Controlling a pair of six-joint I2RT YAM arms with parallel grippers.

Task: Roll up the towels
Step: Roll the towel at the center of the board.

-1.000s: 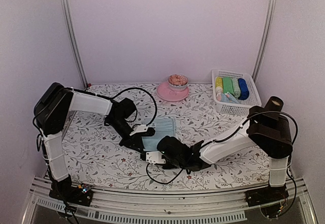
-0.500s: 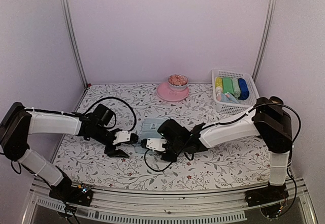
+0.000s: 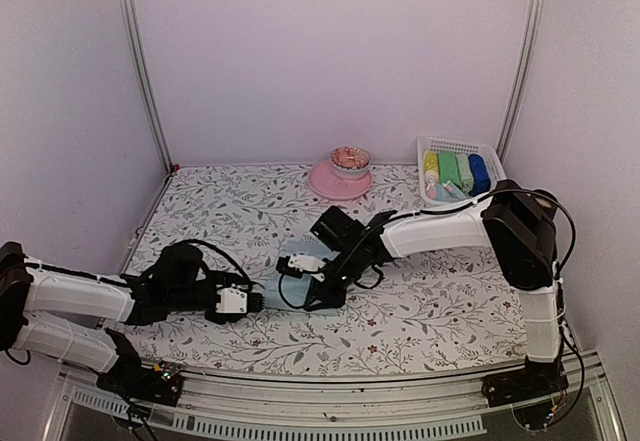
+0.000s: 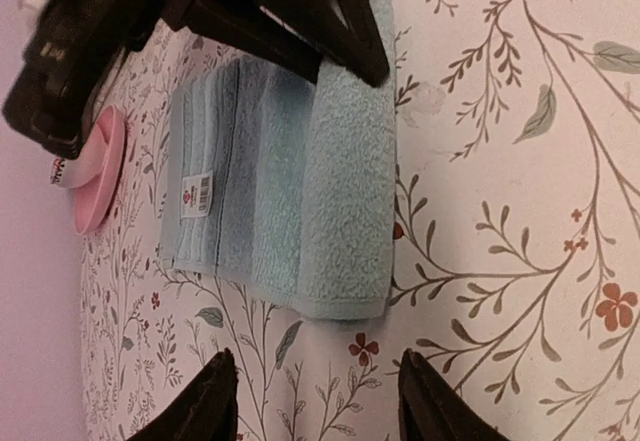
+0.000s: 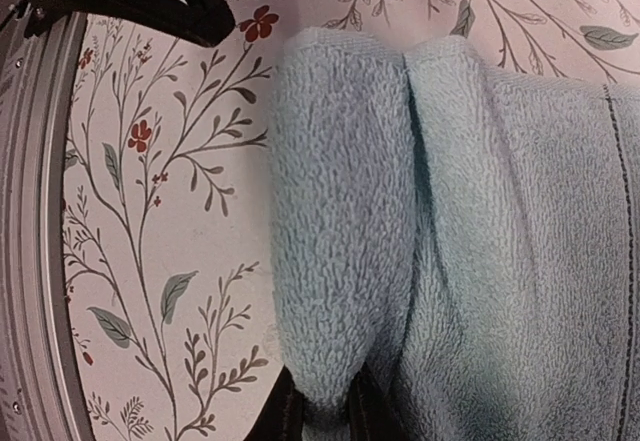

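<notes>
Pinching towel edge, right jaws narrow; left jaws apart.

My top camera looks down past the near edge of the worktop; both wrist cameras closely face one towel.
</notes>
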